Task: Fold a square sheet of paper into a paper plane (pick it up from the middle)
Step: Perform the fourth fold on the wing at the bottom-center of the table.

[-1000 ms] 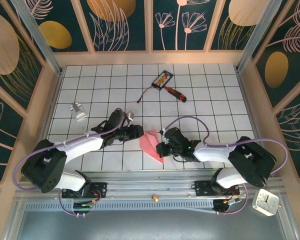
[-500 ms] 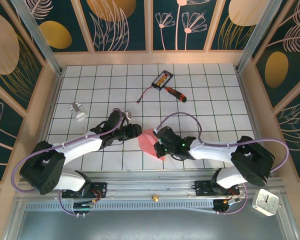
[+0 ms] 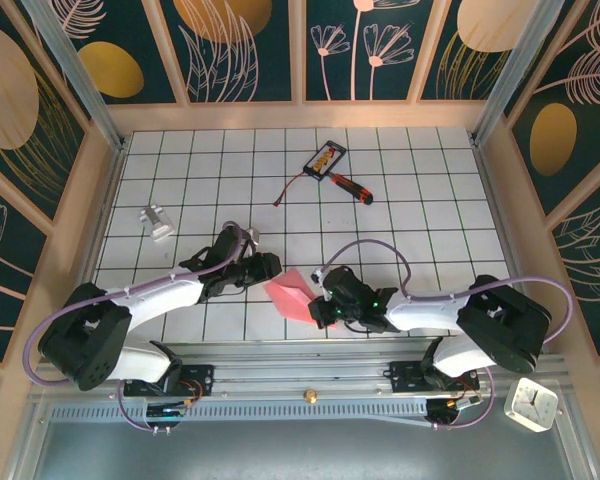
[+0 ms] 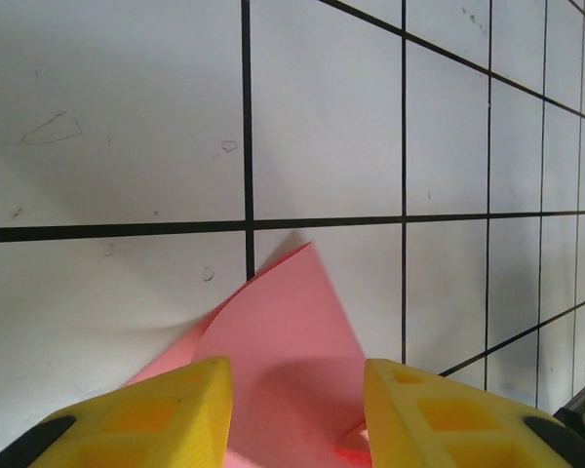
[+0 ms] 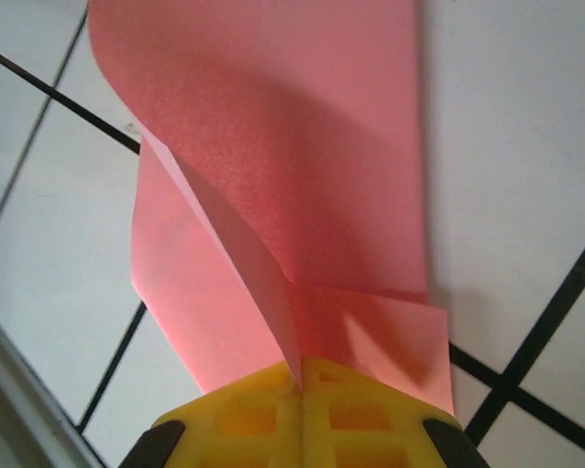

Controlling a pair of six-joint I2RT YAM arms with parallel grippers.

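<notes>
The square sheet of paper (image 3: 286,292), pink-red and partly folded into overlapping flaps, lies on the tiled floor between my two grippers. My right gripper (image 3: 318,302) is shut on a raised fold ridge at the paper's near end (image 5: 302,166), its yellow fingertips pressed together (image 5: 300,378). My left gripper (image 3: 271,266) hangs over the paper's left corner. Its yellow fingers (image 4: 156,414) stand apart, and the curled pink flap (image 4: 283,331) lies below the gap without touching either one.
A red-handled screwdriver (image 3: 351,186) and a small black-and-orange card (image 3: 325,157) with a thin wire lie at the back middle. A small grey-white object (image 3: 157,222) sits at the left. Wooden walls ring the tiled floor (image 3: 430,220); a white clock (image 3: 531,403) sits outside at bottom right.
My right gripper has carried the paper slightly toward the front and turned it a little. The left gripper has barely moved.
</notes>
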